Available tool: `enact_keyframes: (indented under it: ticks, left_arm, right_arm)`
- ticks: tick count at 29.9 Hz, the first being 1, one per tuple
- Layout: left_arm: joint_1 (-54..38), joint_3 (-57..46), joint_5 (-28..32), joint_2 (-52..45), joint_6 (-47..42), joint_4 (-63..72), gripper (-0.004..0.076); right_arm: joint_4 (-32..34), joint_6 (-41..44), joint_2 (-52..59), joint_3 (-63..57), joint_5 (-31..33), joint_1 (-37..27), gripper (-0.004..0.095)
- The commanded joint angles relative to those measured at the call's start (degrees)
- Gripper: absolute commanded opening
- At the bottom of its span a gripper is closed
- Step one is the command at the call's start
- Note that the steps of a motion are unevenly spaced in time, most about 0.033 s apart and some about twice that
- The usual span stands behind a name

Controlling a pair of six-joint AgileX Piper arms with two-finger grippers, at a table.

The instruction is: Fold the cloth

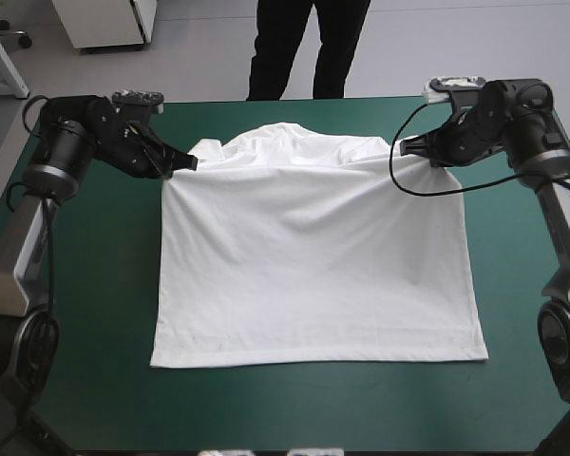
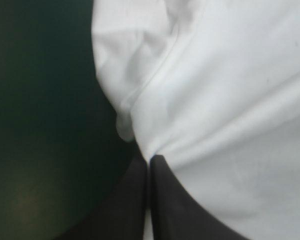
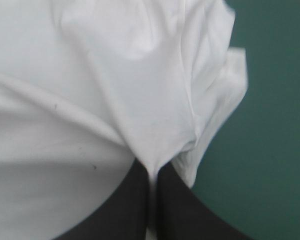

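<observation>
Evidently the folding is barely begun: the T-shirt (image 1: 318, 275) is held up over the teal-green cover (image 1: 85, 323), hem toward the near edge, its body sloping down and unfolded — only the collar end, toward the far edge, is rumpled. The left gripper (image 1: 182, 163) is pressed together on the fabric at one shoulder corner, and the right gripper (image 1: 408, 147) pinches the opposite corner likewise. Every fold appears yet to be made — and no container shows anywhere on the table.

A teal-green table (image 1: 95, 285) on grey floor (image 1: 204, 57), white cabinet (image 1: 104, 24) beyond.
</observation>
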State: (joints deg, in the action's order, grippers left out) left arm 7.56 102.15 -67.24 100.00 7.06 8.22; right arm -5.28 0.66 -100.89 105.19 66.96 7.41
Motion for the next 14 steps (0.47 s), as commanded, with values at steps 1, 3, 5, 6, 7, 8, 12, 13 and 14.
enact_keyframes:
  ticks: [1,3,5,6,7,8,12,13,14]
  left_arm:
    - [0.34,5.02,0.5,-6.69,0.08,1.07,-0.0009]
    - [0.34,6.87,0.15,-8.31,0.08,1.72,-0.0009]
    - [0.34,8.79,0.15,-9.95,0.08,2.91,-0.0009]
    - [0.34,9.62,0.15,-10.71,0.08,2.8,-0.0009]
    - [0.34,10.84,0.15,-11.48,0.08,2.8,-0.0009]
    - [0.34,11.63,0.15,-12.21,0.08,2.92,-0.0009]
    - [0.34,15.27,0.77,-14.41,0.08,2.81,-0.0009]
    - [0.34,16.24,1.09,-14.82,0.08,2.81,-0.0009]
    - [0.34,16.65,1.49,-15.11,0.08,2.81,-0.0009]
  right_arm:
    - [0.26,-0.66,6.94,4.32,-0.28,-0.08,-0.0017]
    - [0.26,-0.66,8.78,5.76,0.36,-0.08,-0.0017]
    - [0.26,-0.66,10.67,7.34,0.64,-0.08,-0.0017]
    - [0.26,-0.66,11.6,8.22,0.64,-0.08,-0.0017]
    - [0.26,-0.66,12.48,9.17,0.64,-0.08,-0.0017]
    - [0.26,-0.66,13.23,10.17,0.64,-0.08,-0.0017]
    - [0.26,-0.66,15.17,14.16,0.64,-0.08,-0.0017]
    - [0.26,-0.66,15.35,15.2,0.64,-0.08,-0.0017]
    - [0.26,-0.66,15.59,16.17,0.64,-0.08,-0.0017]
